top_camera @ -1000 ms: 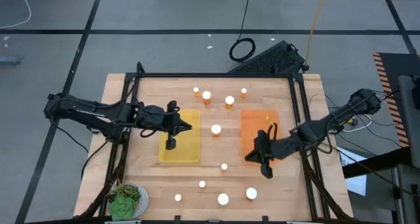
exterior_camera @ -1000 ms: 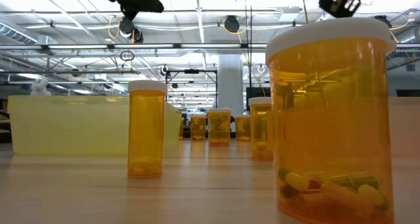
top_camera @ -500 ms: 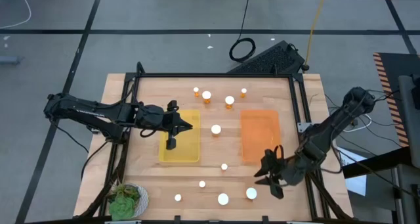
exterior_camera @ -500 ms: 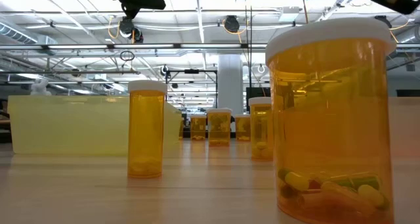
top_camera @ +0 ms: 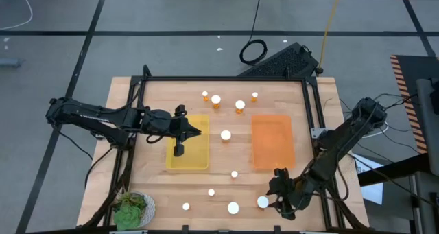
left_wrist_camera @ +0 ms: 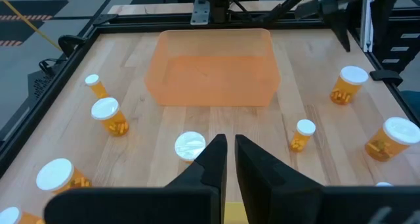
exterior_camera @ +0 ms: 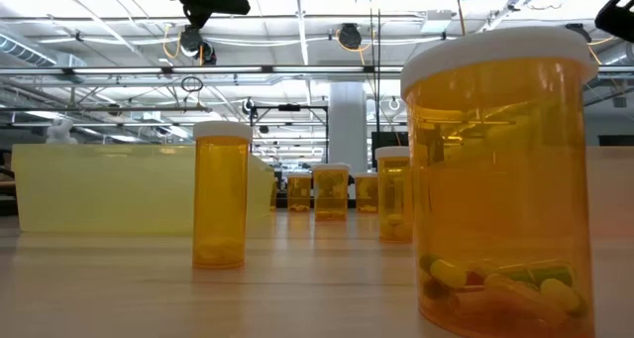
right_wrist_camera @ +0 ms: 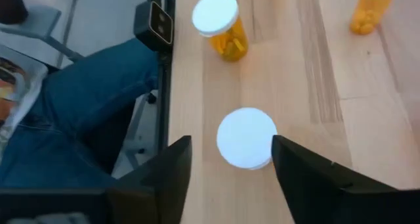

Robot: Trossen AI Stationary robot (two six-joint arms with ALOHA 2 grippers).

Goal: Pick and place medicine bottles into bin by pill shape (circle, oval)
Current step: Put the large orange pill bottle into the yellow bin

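target bottle (right_wrist_camera: pixel 246 137): stands upright right of the table's middle, close to the near edge, white cap up — it lies between the right gripper's fingers in the right wrist view.
right gripper (top_camera: pixel 281 198): about half open and still opening, empty, hovering just beside that bottle.
step in hand: judged to be the reach for a grasp; centre the cap between the fingers, come straight down, close on the amber body below the cap, not on the cap.
care: the bottle sits near the table edge, so a sideways nudge could tip it off.
orange tray (top_camera: pixel 272 142): empty, well apart from the target toward the far side; the yellow tray (top_camera: pixel 188 143) lies to its left.
left gripper (top_camera: pixel 180 139): waits over the yellow tray, fingers nearly closed, holding nothing.
other bottles: scattered, all outside the trays.
right wrist view only: the cap's fit between the fingers, and a person's blue-clad leg (right_wrist_camera: pixel 98 99) past the edge.
low view only: long capsules inside the nearest bottle (exterior_camera: pixel 500 179) — whether it is the target, cannot tell.
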